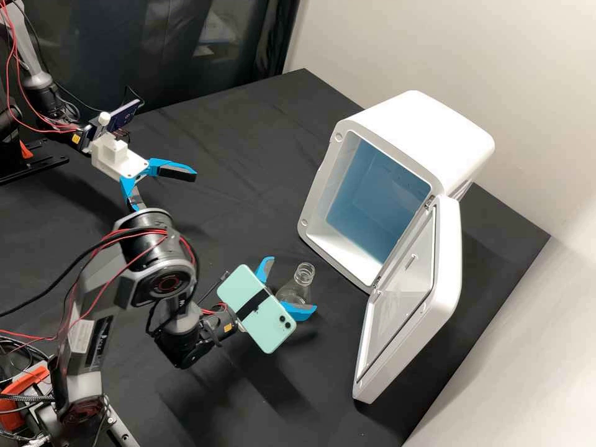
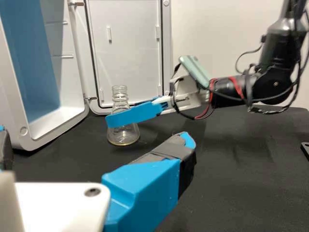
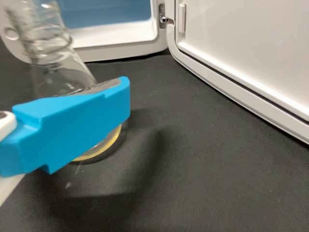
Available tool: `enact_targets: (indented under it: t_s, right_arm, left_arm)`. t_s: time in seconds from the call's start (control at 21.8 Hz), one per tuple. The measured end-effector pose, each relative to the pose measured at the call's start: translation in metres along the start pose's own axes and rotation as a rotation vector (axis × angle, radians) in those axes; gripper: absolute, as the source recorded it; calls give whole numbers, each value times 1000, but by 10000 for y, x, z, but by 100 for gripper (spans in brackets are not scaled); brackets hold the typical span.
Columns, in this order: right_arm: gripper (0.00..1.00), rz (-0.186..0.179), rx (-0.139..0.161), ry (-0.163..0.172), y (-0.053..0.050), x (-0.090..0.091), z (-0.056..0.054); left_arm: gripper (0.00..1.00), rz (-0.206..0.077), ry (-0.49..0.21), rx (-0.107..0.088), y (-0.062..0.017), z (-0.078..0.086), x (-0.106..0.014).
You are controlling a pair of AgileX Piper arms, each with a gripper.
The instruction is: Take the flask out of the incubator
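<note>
We look at a black tabletop (image 1: 248, 149) set into a corner. A plain white wall (image 1: 496, 56) runs along its right side, and a dark curtain (image 1: 155, 43) hangs behind its far edge.

Clear, smooth glass flask (image 1: 299, 285) on a matt black, cloth-like counter (image 1: 248, 143); the incubator (image 1: 434, 133) is glossy white plastic, its lining smooth blue.

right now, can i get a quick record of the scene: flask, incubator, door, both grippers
flask: upright on the bench, outside the incubator, just in front of its opening
door: swung wide open
right gripper: open around the flask's lower body
left gripper: open, holding nothing, above the bench well away from the flask
</note>
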Motion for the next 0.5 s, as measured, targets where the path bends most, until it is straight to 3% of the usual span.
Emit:
enact_targets:
  t_s: [0.18, 0.32, 0.46, 0.5]
  right_arm:
    - [100, 26, -10, 19, 5, -297, -121]
    - [100, 56, -15, 32, -9, -515, -200]
    - [100, 96, -40, 83, 44, -623, -308]
    - [100, 104, -31, 100, 71, -644, -328]
  left_arm:
    - [100, -14, -4, -4, -37, 28, -17]
    - [100, -24, 19, -23, -77, 30, -31]
    - [100, -35, 38, -33, -122, 30, -38]
    - [100, -35, 44, -37, -128, 32, -44]
